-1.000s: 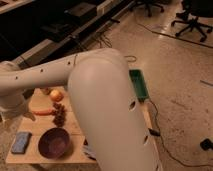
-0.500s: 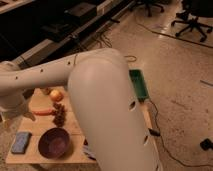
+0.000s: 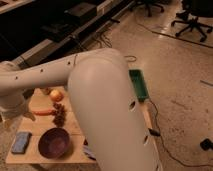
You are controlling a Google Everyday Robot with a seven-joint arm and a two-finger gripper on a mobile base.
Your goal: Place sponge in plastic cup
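Note:
A blue sponge [image 3: 21, 141] lies flat on the wooden table [image 3: 75, 156] near its front left corner. No plastic cup shows; my large white arm [image 3: 105, 110] covers the middle and right of the table. My gripper [image 3: 20, 114] is at the far left end of the arm, above the table's left edge and a little behind the sponge. It is apart from the sponge.
A dark purple bowl [image 3: 54, 142] sits right of the sponge. Behind it are dark grapes [image 3: 60, 118], a red-orange carrot-like item [image 3: 45, 112] and an apple [image 3: 56, 95]. A green tray [image 3: 139, 85] is at the table's far right. Cables run over the floor.

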